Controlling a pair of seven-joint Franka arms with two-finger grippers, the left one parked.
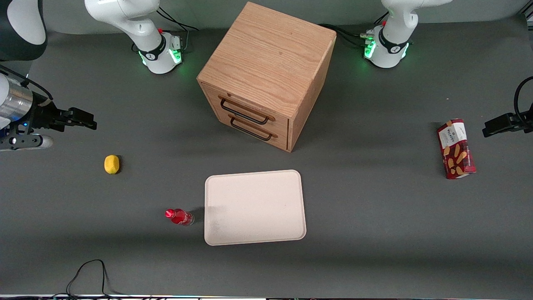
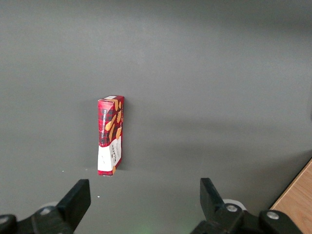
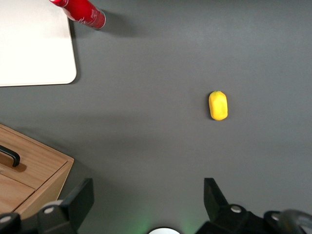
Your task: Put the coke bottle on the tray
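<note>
The coke bottle (image 1: 179, 216) stands upright on the grey table, red cap up, right beside the tray's short edge; it also shows in the right wrist view (image 3: 80, 12). The cream tray (image 1: 255, 207) lies flat in front of the wooden drawer cabinet, with nothing on it; its corner shows in the right wrist view (image 3: 34, 46). My gripper (image 1: 85, 122) hangs above the table at the working arm's end, well away from the bottle and farther from the front camera than it. Its fingers (image 3: 78, 197) are spread wide and hold nothing.
A yellow lemon (image 1: 111, 164) lies between my gripper and the bottle; it also shows in the right wrist view (image 3: 218, 105). A wooden drawer cabinet (image 1: 266, 75) stands mid-table. A red biscuit box (image 1: 456, 148) lies toward the parked arm's end. A black cable (image 1: 89, 273) loops near the table's front edge.
</note>
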